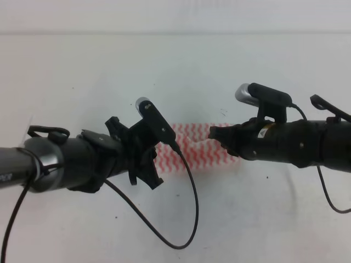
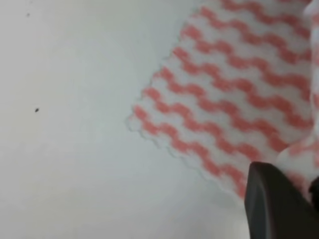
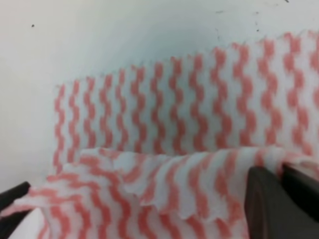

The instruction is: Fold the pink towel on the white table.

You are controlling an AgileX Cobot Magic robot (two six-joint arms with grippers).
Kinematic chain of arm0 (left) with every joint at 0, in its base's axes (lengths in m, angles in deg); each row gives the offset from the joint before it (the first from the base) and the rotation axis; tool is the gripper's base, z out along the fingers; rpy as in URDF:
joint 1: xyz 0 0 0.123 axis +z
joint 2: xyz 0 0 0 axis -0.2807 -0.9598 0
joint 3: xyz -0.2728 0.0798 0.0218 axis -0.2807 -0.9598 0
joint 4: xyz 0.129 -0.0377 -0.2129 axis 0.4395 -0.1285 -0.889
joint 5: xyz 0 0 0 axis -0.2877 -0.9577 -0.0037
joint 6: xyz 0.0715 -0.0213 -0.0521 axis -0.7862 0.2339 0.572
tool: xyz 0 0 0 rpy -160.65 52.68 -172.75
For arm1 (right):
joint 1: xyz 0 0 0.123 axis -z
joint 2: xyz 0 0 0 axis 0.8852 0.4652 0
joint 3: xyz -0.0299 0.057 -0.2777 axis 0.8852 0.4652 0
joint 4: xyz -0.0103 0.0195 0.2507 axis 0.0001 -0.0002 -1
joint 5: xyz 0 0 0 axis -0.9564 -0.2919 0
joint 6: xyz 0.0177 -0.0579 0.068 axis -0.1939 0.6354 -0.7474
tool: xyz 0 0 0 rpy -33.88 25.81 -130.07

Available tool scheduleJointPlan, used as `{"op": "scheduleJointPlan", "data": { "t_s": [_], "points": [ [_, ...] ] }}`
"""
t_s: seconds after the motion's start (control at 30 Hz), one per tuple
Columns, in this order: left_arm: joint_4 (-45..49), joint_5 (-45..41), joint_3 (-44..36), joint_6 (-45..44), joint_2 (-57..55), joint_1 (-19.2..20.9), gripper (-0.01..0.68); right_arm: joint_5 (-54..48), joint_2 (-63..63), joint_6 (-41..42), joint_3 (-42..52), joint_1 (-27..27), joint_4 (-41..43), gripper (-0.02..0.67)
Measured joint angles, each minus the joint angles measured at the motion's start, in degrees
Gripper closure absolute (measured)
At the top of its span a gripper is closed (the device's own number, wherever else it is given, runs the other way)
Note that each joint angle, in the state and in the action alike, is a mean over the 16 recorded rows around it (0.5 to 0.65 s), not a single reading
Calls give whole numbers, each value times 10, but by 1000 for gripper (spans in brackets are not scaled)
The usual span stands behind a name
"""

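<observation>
While my two arms meet over the white table, their black bodies and a looping cable cover both ends of the pink towel, which lies between my claws, long axis running from one to the other. My right gripper pinches a lifted fold of the towel's near edge. My left gripper sits at the towel's corner; I cannot tell how far it is open.
</observation>
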Motion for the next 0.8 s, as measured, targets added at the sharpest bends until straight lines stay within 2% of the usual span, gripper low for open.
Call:
{"op": "scheduleJointPlan", "data": {
  "t_s": [0.8],
  "points": [
    [-3,23,38,16,-34,0,677,0,16,0,-15,27,2,665]
  ]
}}
